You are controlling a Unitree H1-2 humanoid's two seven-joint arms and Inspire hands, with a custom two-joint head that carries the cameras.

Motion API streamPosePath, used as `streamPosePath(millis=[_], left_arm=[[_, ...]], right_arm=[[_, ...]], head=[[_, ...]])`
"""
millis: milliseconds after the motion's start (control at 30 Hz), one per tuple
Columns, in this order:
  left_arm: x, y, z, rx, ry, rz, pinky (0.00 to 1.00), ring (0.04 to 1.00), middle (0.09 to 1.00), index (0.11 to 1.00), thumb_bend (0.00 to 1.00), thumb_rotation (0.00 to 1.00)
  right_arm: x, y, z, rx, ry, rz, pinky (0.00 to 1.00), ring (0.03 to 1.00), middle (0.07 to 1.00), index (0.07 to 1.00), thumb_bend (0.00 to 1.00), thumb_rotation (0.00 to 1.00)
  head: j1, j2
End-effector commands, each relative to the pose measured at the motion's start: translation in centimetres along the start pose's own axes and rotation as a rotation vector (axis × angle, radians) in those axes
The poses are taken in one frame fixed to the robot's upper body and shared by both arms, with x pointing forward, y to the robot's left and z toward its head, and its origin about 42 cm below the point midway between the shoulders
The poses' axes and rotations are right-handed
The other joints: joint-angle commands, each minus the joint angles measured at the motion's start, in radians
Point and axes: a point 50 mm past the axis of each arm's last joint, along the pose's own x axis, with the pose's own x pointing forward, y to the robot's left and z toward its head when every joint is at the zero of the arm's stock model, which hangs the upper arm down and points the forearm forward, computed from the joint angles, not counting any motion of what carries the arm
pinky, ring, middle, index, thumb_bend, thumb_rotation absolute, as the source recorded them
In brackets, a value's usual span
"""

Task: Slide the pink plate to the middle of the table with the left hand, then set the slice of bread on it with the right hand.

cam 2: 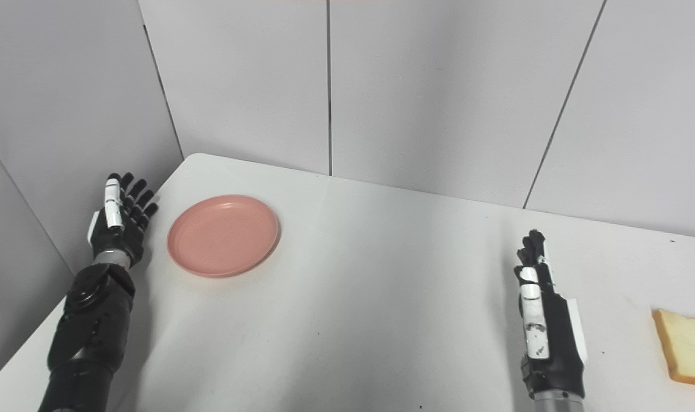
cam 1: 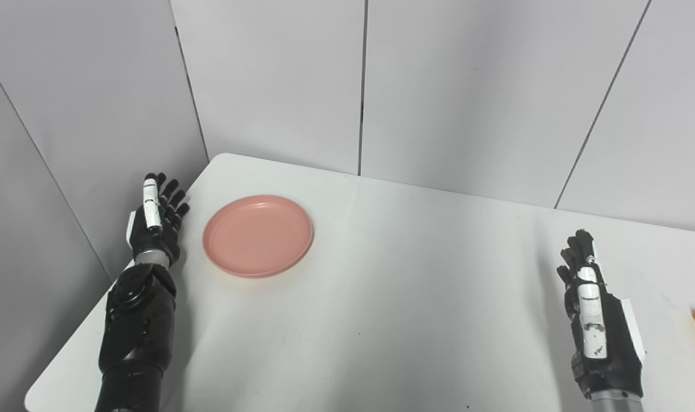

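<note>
A: Round pink plastic plate [cam 1: 258, 235] sits far left on the white tabletop [cam 2: 382, 297], untouched.

B: My left robot hand [cam 1: 154, 220] is open beside it; I'd push its outer rim gently inward.

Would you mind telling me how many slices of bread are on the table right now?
1. The slice of bread lies flat near the table's right edge, to the right of the right robot hand, partly cut off by the frame. No others are visible.
</note>
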Motion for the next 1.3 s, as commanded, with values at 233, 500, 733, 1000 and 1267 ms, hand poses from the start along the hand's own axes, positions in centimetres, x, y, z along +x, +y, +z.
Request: streamPosePath(millis=[233,500,733,1000,1267], left_arm=[[1.4,-0.2,0.2,0.017,-0.026,-0.038,0.95,0.947,0.944,0.942,0.38,1.00],[1.1,-0.8,-2.0,-0.015,0.036,-0.059,0.95,0.946,0.942,0.932,0.39,1.00],[0.3,-2.1,-3.8,-0.023,0.089,-0.130,0.96,0.949,0.945,0.949,0.42,1.00],[-2.0,-5.3,-5.9,0.027,0.121,-0.252,0.93,0.924,0.918,0.907,0.45,1.00],[-3.9,-7.4,-6.6,0.008,0.154,-0.358,0.97,0.953,0.952,0.933,0.47,0.98]], right_arm=[[0.5,0.1,1.5,-0.015,-0.050,0.006,1.00,1.000,1.000,1.000,0.23,1.00],[0.6,0.2,1.5,0.014,-0.048,0.006,1.00,1.000,1.000,1.000,0.24,1.00],[0.6,0.3,1.5,0.010,-0.048,-0.002,1.00,1.000,1.000,1.000,0.27,1.00],[0.6,0.1,1.3,-0.002,-0.052,-0.004,1.00,1.000,1.000,1.000,0.27,1.00],[0.7,0.1,1.0,0.004,-0.053,0.000,1.00,1.000,1.000,1.000,0.31,1.00]], head=[[-0.005,0.007],[-0.010,0.013],[-0.021,0.020],[-0.035,0.027],[-0.057,0.035]])
